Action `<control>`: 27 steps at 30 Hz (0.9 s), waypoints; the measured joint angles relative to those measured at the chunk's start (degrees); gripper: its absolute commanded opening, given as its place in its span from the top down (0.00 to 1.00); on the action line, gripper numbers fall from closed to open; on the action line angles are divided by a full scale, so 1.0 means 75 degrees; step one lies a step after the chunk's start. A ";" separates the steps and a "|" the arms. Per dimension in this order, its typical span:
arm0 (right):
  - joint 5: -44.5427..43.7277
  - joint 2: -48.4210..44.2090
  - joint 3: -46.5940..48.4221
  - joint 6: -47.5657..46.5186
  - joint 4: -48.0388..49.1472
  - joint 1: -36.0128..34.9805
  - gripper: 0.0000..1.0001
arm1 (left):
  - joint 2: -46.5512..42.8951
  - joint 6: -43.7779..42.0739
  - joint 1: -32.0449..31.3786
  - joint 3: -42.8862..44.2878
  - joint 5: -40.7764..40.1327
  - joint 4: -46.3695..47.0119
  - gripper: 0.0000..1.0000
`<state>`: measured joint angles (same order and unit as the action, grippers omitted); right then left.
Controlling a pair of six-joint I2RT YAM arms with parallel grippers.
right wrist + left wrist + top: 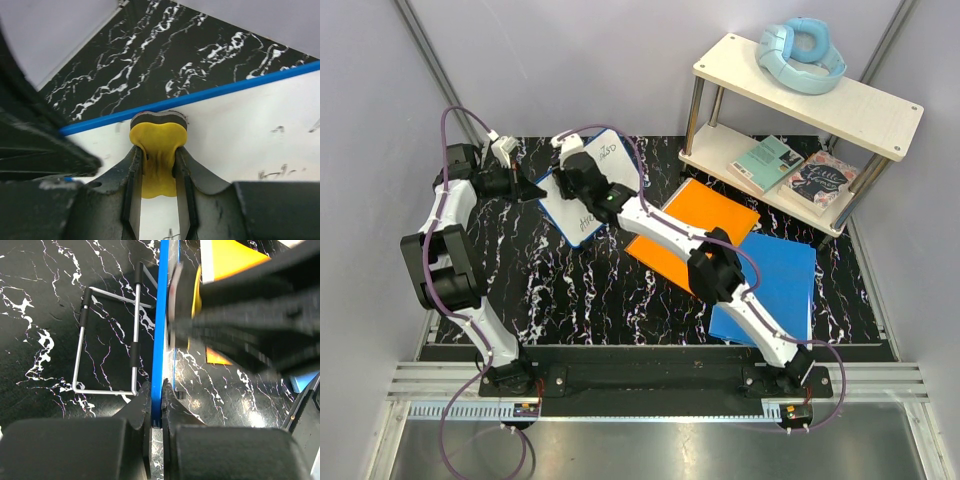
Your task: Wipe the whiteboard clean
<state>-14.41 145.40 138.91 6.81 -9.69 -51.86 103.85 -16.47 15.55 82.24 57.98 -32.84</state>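
The whiteboard (582,205), white with a thin blue frame and black marker text, stands tilted on the black marble table at the back left. My left gripper (528,187) is shut on its left edge; in the left wrist view the jaws (156,402) pinch the blue frame (160,330) seen edge-on. My right gripper (578,168) is shut on a yellow foam eraser (157,150) with a dark felt face, pressed on the board's white surface (240,125) near its blue top edge. Faint writing shows at the right in the right wrist view.
A wire stand (107,340) lies behind the board. An orange folder (705,225) and a blue folder (775,285) lie to the right under my right arm. A two-tier shelf (800,100) holds blue headphones (800,55) and two books at the back right.
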 measured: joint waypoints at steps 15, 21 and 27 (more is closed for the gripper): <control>-0.1043 0.0688 0.1183 -0.0595 -0.0163 -0.0653 1.00 | -0.0102 -0.0032 0.0000 -0.0055 -0.0242 0.0017 1.00; -0.0982 0.0181 0.0079 0.0044 0.0000 -0.0242 1.00 | -0.0102 -0.0032 0.0000 -0.0061 -0.0306 0.0041 1.00; -0.1174 -0.0009 -0.0519 0.0274 -0.0017 0.0927 1.00 | -0.0131 -0.0026 -0.0003 -0.0067 -0.0300 -0.0064 1.00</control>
<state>-23.22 145.34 135.02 8.86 -9.82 -44.91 102.87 -16.67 15.53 81.73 55.72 -33.32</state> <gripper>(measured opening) 0.327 0.057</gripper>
